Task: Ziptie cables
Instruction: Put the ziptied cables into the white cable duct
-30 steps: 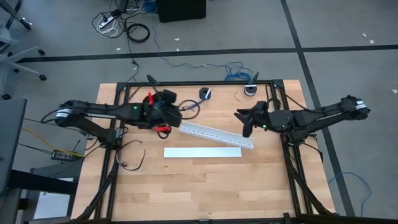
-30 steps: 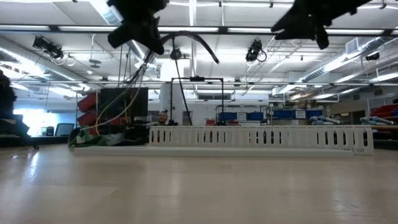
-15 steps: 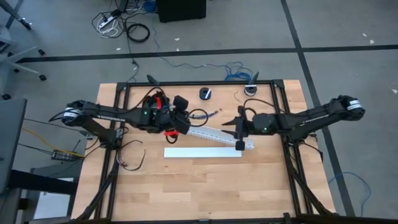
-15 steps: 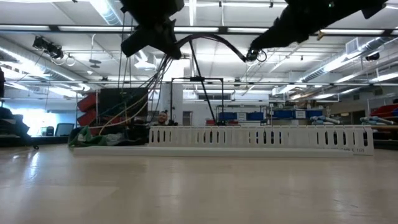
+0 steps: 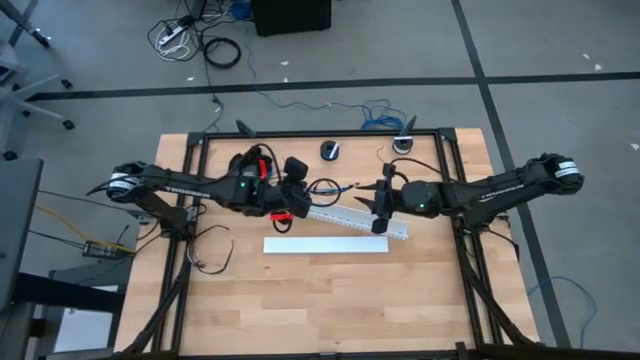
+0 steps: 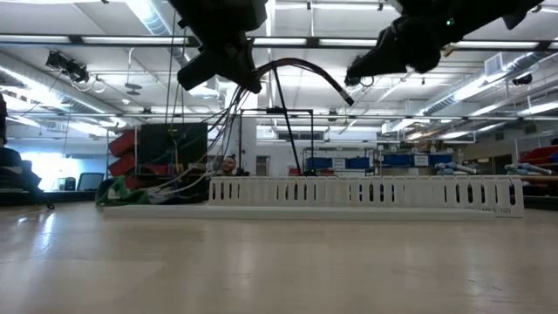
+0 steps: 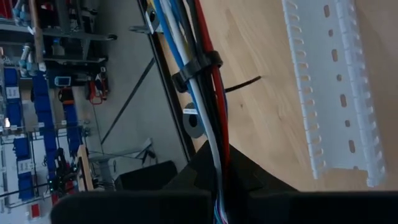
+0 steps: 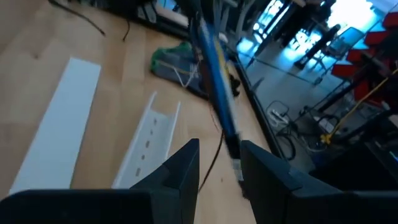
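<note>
Both moved in over the table's (image 5: 330, 290) back middle: left gripper (image 5: 293, 205) clenched on the cables (image 5: 322, 187), right gripper (image 5: 375, 203) open around their far end above the white duct (image 5: 345, 215).

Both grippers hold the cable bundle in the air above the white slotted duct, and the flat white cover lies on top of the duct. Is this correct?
Not quite: the flat white cover lies on the table beside the white slotted duct, as the high view shows. Only the left gripper holds the cable bundle aloft; the right gripper is still open.

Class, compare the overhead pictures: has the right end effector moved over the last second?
Yes. The right end effector has moved leftward across the white slotted duct, ending closer to the left end effector.
</note>
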Robot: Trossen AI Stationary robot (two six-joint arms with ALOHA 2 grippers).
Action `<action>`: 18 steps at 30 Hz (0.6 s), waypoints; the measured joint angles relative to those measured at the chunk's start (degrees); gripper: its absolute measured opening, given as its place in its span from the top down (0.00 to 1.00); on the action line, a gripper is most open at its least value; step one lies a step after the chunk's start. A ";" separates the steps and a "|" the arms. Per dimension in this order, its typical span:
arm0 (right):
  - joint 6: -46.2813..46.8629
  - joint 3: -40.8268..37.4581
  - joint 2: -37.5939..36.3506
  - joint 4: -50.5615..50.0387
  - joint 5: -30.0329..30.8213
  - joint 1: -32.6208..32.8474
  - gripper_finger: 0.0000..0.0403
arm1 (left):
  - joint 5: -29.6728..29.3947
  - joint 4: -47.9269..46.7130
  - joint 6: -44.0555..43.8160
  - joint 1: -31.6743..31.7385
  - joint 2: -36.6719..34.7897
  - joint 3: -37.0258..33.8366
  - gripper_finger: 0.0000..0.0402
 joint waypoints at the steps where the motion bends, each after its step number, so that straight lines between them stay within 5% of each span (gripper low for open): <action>1: 0.00 0.00 0.57 0.14 -0.72 -0.48 0.72 | 0.00 0.61 -0.12 0.00 0.00 0.00 1.00; 18: -3.45 -0.02 3.71 6.29 -0.37 -2.07 0.72 | 0.04 0.49 -1.59 -0.13 1.01 0.00 1.00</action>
